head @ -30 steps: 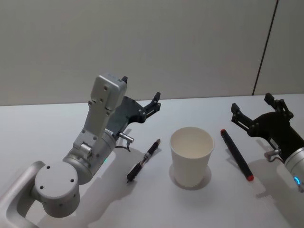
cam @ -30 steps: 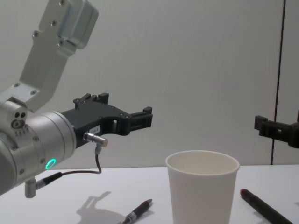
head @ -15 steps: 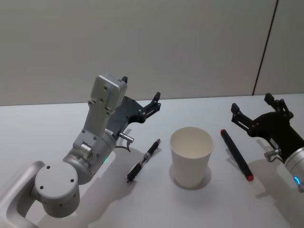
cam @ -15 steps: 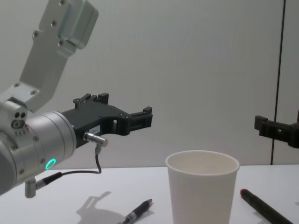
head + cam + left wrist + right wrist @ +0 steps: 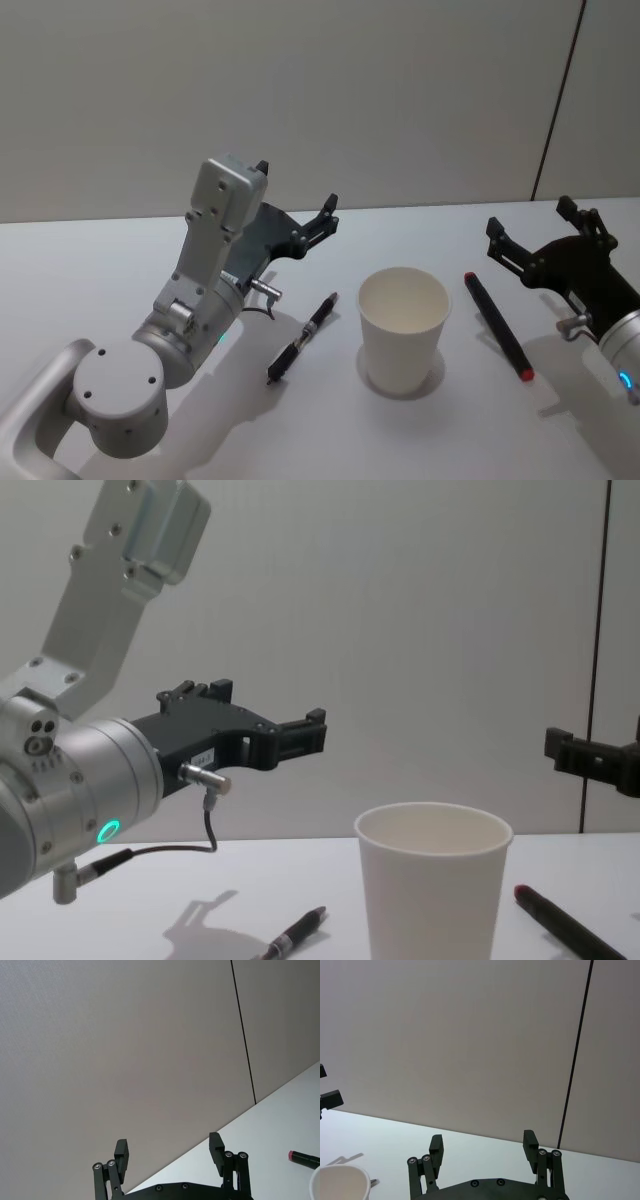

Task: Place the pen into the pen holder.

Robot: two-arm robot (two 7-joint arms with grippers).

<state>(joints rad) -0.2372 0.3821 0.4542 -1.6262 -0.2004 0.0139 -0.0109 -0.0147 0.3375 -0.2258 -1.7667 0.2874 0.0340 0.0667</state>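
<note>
The grasp is not begun: left gripper (image 5: 297, 187) and right gripper (image 5: 529, 217) hover, jaws spread, so one must descend to the pen (image 5: 302, 338) left of the cup (image 5: 403, 335).

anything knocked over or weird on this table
Nothing stands out. The white paper cup stands upright and empty; the slim black pen and red-tipped black marker lie flat beside it. The left gripper and right gripper are open, empty.
</note>
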